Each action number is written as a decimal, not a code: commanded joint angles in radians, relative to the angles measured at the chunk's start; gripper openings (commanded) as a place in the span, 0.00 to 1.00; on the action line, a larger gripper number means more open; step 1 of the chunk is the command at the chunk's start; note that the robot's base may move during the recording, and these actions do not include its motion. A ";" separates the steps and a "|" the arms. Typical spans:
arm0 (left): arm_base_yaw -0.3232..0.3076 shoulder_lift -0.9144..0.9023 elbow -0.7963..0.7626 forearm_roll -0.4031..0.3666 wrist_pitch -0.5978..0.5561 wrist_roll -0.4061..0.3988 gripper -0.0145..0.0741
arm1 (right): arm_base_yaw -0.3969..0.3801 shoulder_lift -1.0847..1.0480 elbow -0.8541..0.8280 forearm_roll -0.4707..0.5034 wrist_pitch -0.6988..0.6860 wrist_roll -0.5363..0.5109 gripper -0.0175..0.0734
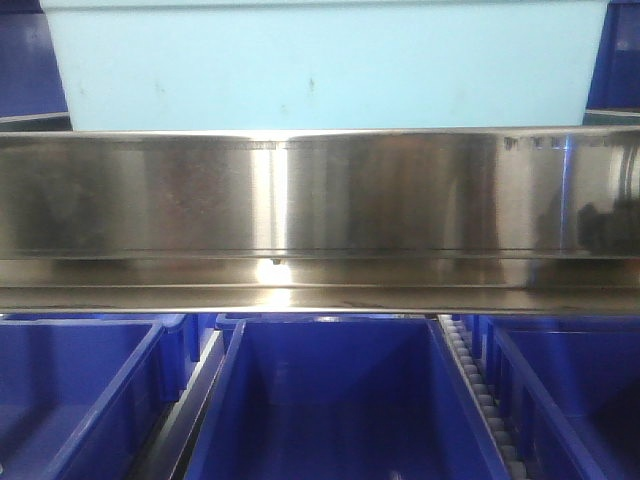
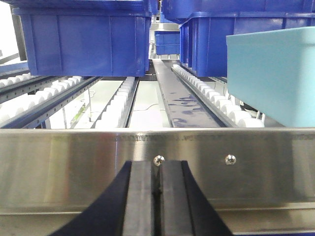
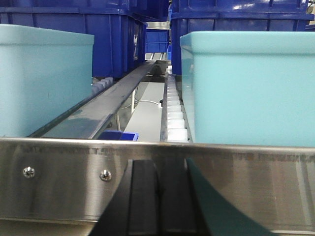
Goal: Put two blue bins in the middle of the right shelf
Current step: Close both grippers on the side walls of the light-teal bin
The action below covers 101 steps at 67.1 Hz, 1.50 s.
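Note:
Two pale cyan-blue bins stand on the roller tier behind the steel rail of the right shelf middle in the right wrist view, one at the left and one at the right. The front view shows one pale bin above the same broad shiny rail. In the left wrist view a pale bin sits at the right, behind the rail. My left gripper is shut and empty, low in front of the rail. My right gripper is also shut and empty, just before the rail and between the two bins.
Dark royal-blue bins stand further back on the roller tracks. More dark blue bins fill the tier below the rail. A metal divider strip runs between the roller lanes.

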 commanded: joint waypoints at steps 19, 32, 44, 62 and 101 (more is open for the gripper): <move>0.004 -0.004 -0.003 -0.002 -0.018 -0.005 0.04 | 0.002 -0.003 0.000 -0.007 -0.019 -0.006 0.01; 0.004 -0.004 -0.003 -0.002 -0.036 -0.005 0.04 | 0.002 -0.003 0.000 -0.007 -0.019 -0.006 0.01; 0.004 -0.004 -0.003 -0.005 -0.138 -0.005 0.04 | 0.003 -0.003 0.000 -0.007 -0.027 -0.006 0.01; 0.004 -0.004 -0.003 -0.005 -0.307 -0.005 0.04 | 0.003 -0.003 0.000 -0.007 -0.107 -0.006 0.01; 0.004 0.202 -0.571 -0.022 0.148 -0.005 0.43 | 0.004 0.156 -0.578 0.006 0.243 -0.006 0.14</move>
